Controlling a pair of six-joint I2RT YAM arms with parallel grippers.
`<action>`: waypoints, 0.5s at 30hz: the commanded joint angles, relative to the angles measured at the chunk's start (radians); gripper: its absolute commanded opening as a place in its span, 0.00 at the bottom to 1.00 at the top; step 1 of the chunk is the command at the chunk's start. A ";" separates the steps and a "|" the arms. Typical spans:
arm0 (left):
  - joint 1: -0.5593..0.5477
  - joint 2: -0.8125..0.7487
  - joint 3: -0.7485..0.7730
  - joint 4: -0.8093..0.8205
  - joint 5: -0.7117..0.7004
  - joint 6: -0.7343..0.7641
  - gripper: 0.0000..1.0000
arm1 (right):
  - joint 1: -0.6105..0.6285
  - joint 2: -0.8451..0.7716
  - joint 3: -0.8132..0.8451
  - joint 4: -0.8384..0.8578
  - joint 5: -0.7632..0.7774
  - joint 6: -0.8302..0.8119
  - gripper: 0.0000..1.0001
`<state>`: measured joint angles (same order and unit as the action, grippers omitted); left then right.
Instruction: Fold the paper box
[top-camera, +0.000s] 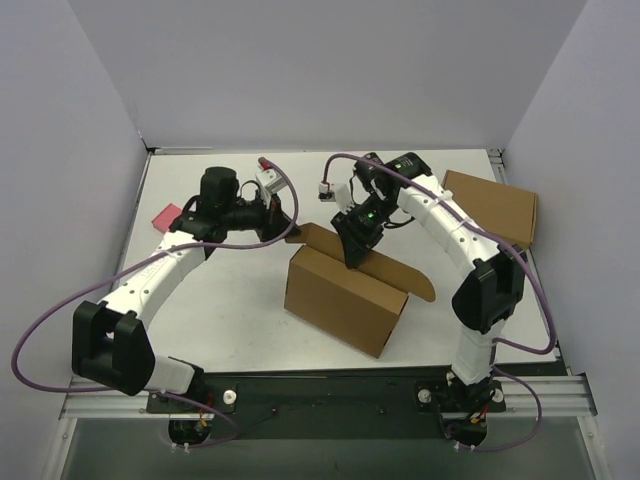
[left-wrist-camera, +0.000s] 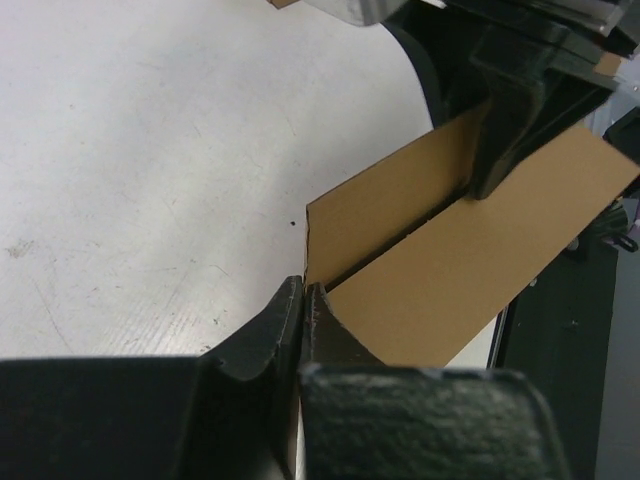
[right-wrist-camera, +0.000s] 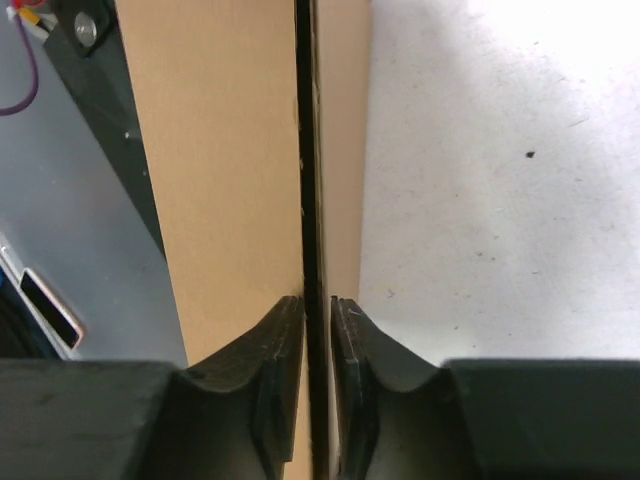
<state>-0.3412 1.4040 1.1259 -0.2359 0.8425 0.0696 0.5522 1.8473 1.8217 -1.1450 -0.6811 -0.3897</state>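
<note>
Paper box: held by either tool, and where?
The left tool pinches the paper box by a flap corner; right tool sits at the flap seam, grip unclear.

paper box (top-camera: 345, 300) in the middle, second box (top-camera: 495, 207) behind it to the right, flat block (top-camera: 165, 214) far left

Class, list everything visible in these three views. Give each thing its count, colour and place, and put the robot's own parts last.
paper box: one, brown, middle of table, partly formed, flaps open
second cardboard box: one, brown, far right of table
flat block: one, pink, far left edge of table
table: one, white, under everything
cables: purple, along each arm
arms: two, white and black, based at near edge
left gripper: one, black, shut on the paper box's far-left flap
right gripper: one, black, astride a wall of the paper box, grip unclear
</note>
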 joint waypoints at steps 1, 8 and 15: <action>-0.036 -0.010 0.032 -0.025 -0.038 0.055 0.00 | 0.014 -0.089 -0.013 0.065 0.115 0.092 0.37; -0.068 -0.173 -0.098 0.075 -0.135 0.119 0.00 | -0.018 -0.298 -0.233 0.254 0.314 0.296 0.64; -0.068 -0.290 -0.224 0.150 -0.207 0.128 0.00 | -0.112 -0.606 -0.419 0.311 0.327 0.376 0.72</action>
<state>-0.4061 1.1641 0.9268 -0.1669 0.6987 0.1589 0.4721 1.3663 1.4620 -0.8654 -0.3958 -0.1017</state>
